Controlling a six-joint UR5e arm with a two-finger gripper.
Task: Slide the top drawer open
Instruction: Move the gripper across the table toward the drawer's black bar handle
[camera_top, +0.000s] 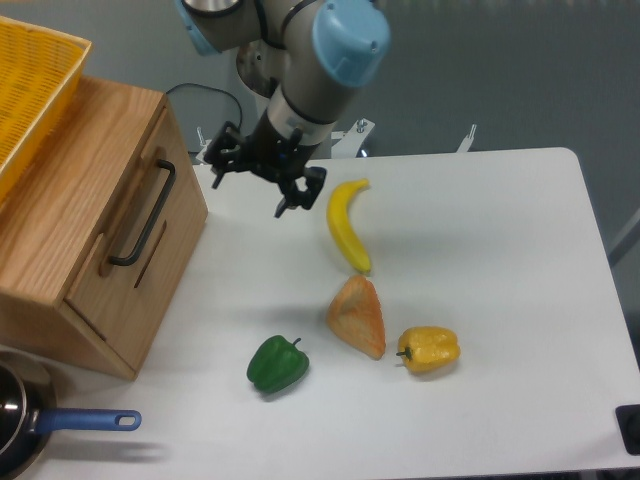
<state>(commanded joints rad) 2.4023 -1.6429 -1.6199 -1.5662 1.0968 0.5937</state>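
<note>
The top drawer (118, 215) is a light oak panel in the front of the wooden cabinet at the left, pushed in flush. Its long black bar handle (143, 213) runs slantwise down the panel. My gripper (250, 194) hangs over the table just right of the cabinet, a short way from the handle's upper end. It is open, its black fingers (217, 172) spread wide, with nothing between them and touching nothing.
A yellow mesh basket (30, 90) sits on the cabinet top. On the table lie a banana (345, 225), an orange wedge-shaped food item (357, 315), a yellow pepper (429, 349) and a green pepper (277, 365). A blue-handled pan (60, 423) sits at the front left.
</note>
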